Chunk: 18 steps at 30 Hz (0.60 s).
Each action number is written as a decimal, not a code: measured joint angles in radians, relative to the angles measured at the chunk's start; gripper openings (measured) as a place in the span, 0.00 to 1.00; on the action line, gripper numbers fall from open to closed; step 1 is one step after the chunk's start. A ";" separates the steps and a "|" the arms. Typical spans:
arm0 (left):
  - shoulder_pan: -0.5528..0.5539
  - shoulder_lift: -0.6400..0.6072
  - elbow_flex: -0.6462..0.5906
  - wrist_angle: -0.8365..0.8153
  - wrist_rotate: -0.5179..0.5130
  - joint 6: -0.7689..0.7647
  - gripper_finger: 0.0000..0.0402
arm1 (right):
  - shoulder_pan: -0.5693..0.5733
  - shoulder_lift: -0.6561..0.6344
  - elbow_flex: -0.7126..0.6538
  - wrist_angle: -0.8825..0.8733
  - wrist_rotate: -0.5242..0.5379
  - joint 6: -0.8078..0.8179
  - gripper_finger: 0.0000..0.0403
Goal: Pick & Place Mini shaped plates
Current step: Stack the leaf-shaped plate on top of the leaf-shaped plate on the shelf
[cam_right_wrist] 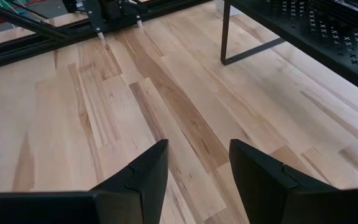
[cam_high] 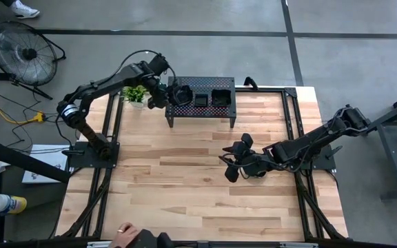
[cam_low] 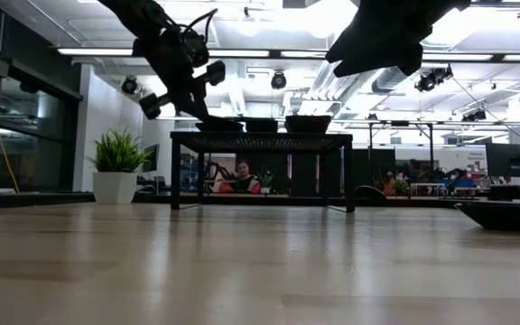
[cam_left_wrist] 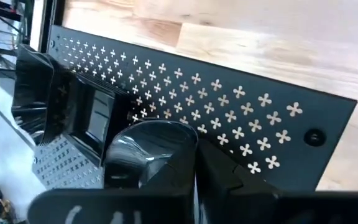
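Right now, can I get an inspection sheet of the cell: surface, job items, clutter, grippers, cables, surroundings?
Surface: wooden table, bare planks in front.
Job's things: three mini plates on the perforated stand; one of them, a roundish plate, is at the left gripper; another dish lies on the table by the right arm.
Clutter: potted plant beside the stand.
Grippers: left gripper shut on the roundish plate over the stand; right gripper open, empty, above the table.
Cables: yellow cable on the floor.
Surroundings: fan; a person's hand at the front edge.
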 joint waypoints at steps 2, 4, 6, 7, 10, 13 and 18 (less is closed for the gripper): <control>0.000 0.000 0.000 -0.001 -0.006 -0.016 0.04 | 0.000 0.000 0.000 0.000 0.004 0.000 0.41; 0.000 0.000 0.000 0.000 -0.021 -0.029 0.08 | 0.000 0.000 0.000 0.000 0.005 0.000 0.41; -0.001 0.000 0.000 0.001 -0.029 -0.046 0.13 | 0.000 0.000 0.000 0.000 0.005 -0.001 0.41; 0.000 0.000 0.000 0.001 -0.028 -0.050 0.15 | 0.000 0.000 0.000 0.000 0.003 -0.001 0.41; 0.000 0.000 0.000 0.000 -0.028 -0.052 0.23 | 0.000 0.000 0.000 0.000 -0.008 -0.001 0.41; 0.000 0.000 0.000 0.001 -0.039 -0.091 0.27 | 0.000 0.000 0.000 0.000 -0.008 -0.001 0.41; 0.000 -0.001 0.000 0.002 -0.088 -0.122 0.29 | 0.000 0.000 0.000 -0.001 -0.008 -0.001 0.41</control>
